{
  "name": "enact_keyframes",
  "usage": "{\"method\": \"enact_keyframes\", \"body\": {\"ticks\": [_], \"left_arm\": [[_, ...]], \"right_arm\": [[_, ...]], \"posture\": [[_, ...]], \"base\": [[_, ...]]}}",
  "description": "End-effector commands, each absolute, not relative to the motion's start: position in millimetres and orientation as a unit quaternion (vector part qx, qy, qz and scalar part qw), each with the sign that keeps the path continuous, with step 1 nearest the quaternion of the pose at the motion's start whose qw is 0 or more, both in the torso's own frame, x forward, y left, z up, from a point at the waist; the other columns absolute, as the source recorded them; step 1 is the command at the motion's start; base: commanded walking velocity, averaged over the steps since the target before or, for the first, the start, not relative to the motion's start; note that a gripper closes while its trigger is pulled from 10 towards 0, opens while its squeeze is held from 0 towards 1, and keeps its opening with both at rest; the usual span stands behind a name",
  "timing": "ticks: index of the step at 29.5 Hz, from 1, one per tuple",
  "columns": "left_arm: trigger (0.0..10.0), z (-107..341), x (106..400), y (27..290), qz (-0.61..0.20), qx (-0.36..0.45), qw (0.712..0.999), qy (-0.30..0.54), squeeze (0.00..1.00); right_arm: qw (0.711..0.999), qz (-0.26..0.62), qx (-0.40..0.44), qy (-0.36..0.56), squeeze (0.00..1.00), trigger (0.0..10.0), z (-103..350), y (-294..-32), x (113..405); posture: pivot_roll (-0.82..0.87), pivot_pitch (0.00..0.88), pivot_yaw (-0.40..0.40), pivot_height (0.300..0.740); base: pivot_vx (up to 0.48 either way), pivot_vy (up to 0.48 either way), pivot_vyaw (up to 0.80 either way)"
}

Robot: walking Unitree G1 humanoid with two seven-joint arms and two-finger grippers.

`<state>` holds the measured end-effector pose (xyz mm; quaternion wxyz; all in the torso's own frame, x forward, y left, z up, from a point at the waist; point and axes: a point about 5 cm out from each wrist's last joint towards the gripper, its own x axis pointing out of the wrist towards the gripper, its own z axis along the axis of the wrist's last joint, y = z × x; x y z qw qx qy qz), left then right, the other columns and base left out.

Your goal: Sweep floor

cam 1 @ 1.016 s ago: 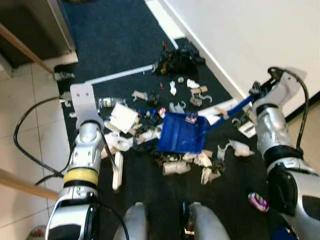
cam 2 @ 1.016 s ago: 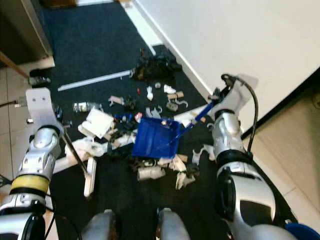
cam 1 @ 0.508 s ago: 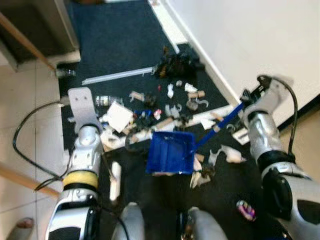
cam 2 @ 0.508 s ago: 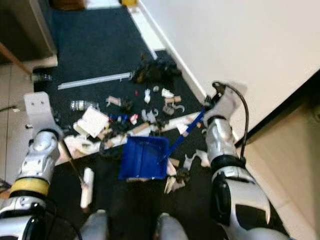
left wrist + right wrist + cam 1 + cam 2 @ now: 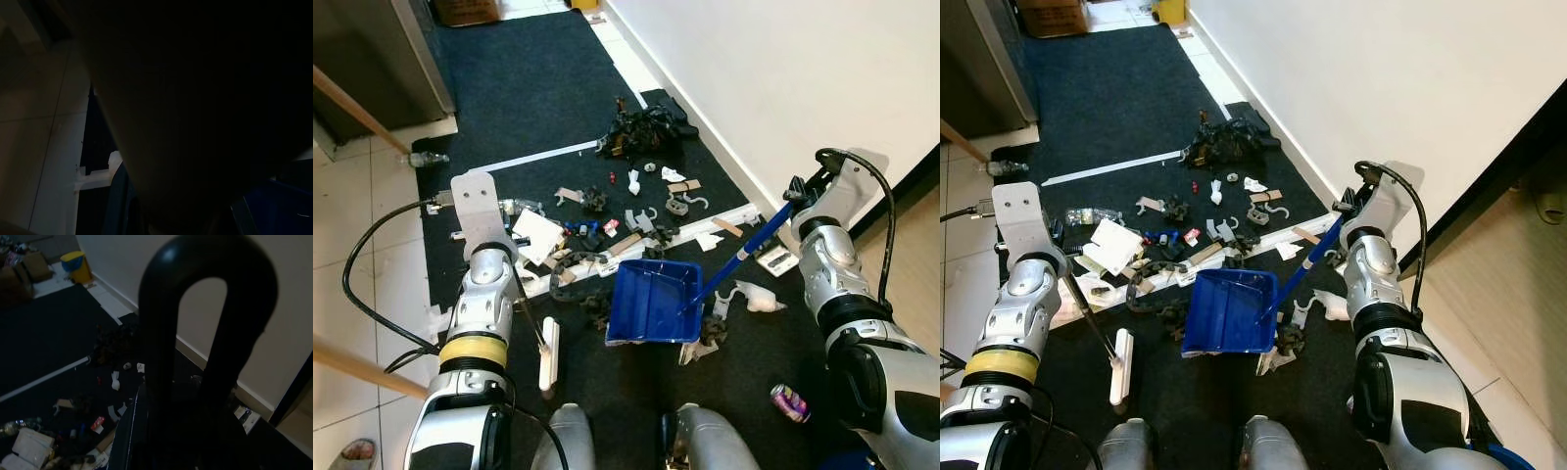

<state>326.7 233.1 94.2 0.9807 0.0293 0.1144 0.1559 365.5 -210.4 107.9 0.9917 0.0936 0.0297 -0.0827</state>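
A blue dustpan [image 5: 651, 299] is held over litter on the dark carpet in front of my feet. Its long blue handle [image 5: 744, 250] rises to the right, where my right gripper [image 5: 795, 199] is shut on it near the wall. A black loop [image 5: 205, 308] at the handle's end looms large in the right wrist view. My left gripper [image 5: 512, 284] sits under its wrist, shut on a thin dark brush stick [image 5: 530, 318]. The white brush head [image 5: 548, 354] rests on the carpet left of the dustpan. Litter [image 5: 607, 220] of paper, plastic and card lies beyond the pan.
A black heap [image 5: 646, 127] lies by the white wall [image 5: 783, 78] on the right. A crushed can [image 5: 790, 401] is near my right foot and a bottle [image 5: 421, 159] at the carpet's edge. Pale tiles [image 5: 362, 245], a cable and a cabinet are on the left.
The view has shifted as my head moved. The dustpan has moved back toward my feet and a little left, with some litter behind it. The brush has stayed left of it.
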Motion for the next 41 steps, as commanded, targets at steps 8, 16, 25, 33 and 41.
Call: {"method": "enact_keyframes", "body": {"ticks": [8, 16, 25, 33, 41], "left_arm": [[10.0, 103, 330, 237, 0.154, 0.038, 0.983, 0.093, 0.0], [10.0, 112, 335, 234, 0.124, 0.09, 0.986, 0.071, 0.0], [10.0, 121, 340, 234, 0.09, 0.145, 0.984, 0.043, 0.0], [10.0, 144, 344, 254, 0.101, 0.151, 0.983, 0.005, 0.0], [10.0, 158, 344, 266, 0.114, 0.157, 0.981, -0.021, 0.0]], "right_arm": [[0.993, -0.082, 0.08, 0.016, 0.0, 10.0, 109, -210, 364], [0.991, -0.125, 0.054, -0.002, 0.0, 10.0, 113, -226, 361], [0.982, -0.185, -0.039, -0.014, 0.0, 10.0, 121, -248, 357], [0.966, -0.235, -0.104, -0.014, 0.0, 10.0, 130, -275, 353], [0.958, -0.274, -0.086, -0.019, 0.0, 10.0, 139, -294, 351]], "posture": [[0.14, 0.069, -0.079, 0.74], [0.13, 0.062, -0.075, 0.74], [0.12, 0.115, -0.058, 0.74], [0.14, 0.198, -0.058, 0.74], [0.16, 0.228, -0.063, 0.74]], "base": [[0.0, -0.3, 0.0], [0.0, 0.0, 0.0], [0.0, 0.0, 0.0], [0.0, 0.0, 0.0], [0.0, 0.0, 0.0]]}}
